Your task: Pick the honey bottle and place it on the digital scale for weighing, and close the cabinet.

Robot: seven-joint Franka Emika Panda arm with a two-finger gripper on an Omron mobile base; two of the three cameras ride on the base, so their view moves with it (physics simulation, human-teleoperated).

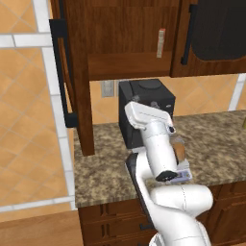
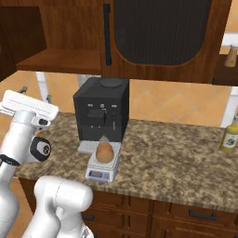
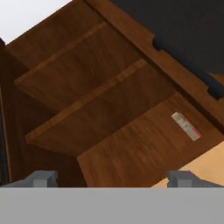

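The amber honey bottle (image 2: 104, 151) stands upright on the silver digital scale (image 2: 102, 168), in front of the coffee machine; in the left base view the arm hides most of the honey bottle (image 1: 180, 151) and the scale (image 1: 185, 174). The dark brown cabinet (image 1: 129, 43) has its left door (image 1: 76, 77) swung out edge-on, while its right glass door (image 2: 160, 32) is shut. My gripper (image 3: 113, 179) is open and holds nothing. It is raised and faces up into the open cabinet, whose shelves (image 3: 100, 92) show in the hand view.
A black coffee machine (image 2: 102, 114) stands at the back of the granite counter (image 2: 176, 158). A thin beige-and-red box (image 1: 161, 42) stands inside the cabinet. A yellow-green bottle (image 2: 229, 135) is at the counter's far right. Drawers (image 2: 186, 214) run below the counter.
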